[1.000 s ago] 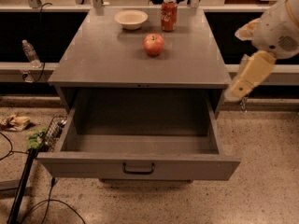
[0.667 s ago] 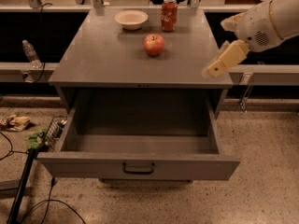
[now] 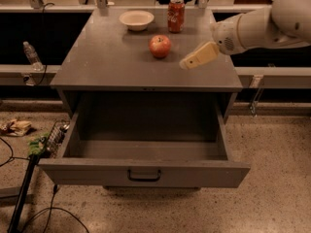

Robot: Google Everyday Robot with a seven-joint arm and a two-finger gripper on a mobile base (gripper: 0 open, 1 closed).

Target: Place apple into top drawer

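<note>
The red apple (image 3: 160, 46) sits on the grey cabinet top (image 3: 112, 62), a little behind its middle. The top drawer (image 3: 146, 171) is pulled fully open below, with nothing in it and a dark handle (image 3: 144, 176) on its front panel. My gripper (image 3: 187, 62) comes in from the right on a white arm (image 3: 262, 25). It hovers over the cabinet top just right of the apple and a little nearer, and does not touch it.
A red soda can (image 3: 176, 14) and a white bowl (image 3: 136, 19) stand at the back of the cabinet top. A plastic bottle (image 3: 32, 55) stands on the left ledge. Cables, a dark pole (image 3: 22, 193) and litter (image 3: 16, 127) lie on the floor at left.
The arm has swung left and down from beside the cabinet's right edge to over the top. The gripper is now close to the apple. The apple and drawer have not moved.
</note>
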